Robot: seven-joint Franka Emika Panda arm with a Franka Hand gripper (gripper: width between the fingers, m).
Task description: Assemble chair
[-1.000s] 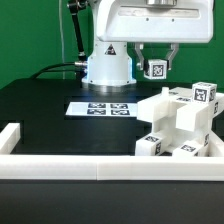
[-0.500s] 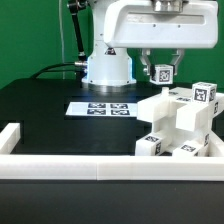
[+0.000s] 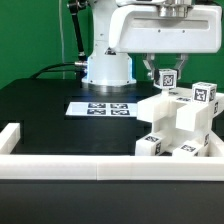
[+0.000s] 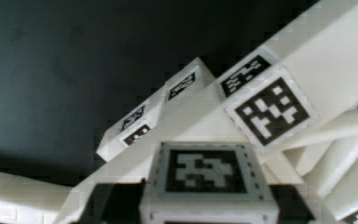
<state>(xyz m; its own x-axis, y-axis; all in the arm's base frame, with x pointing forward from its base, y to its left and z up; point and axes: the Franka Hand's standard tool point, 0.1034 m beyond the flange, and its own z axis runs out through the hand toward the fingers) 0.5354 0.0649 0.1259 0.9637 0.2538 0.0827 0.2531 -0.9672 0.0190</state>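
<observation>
My gripper is shut on a small white tagged chair piece and holds it in the air just above the far side of the partly built white chair at the exterior view's right. The chair is a chunky stack of white slabs and blocks with square tags. In the wrist view the held piece sits between my fingers, with the chair's tagged slabs right beyond it.
The marker board lies flat on the black table in front of the robot base. A long white border wall runs along the near edge, with a short wall end at the exterior view's left.
My gripper has carried the small tagged piece toward the exterior view's right and slightly down, closer to the chair's top.
</observation>
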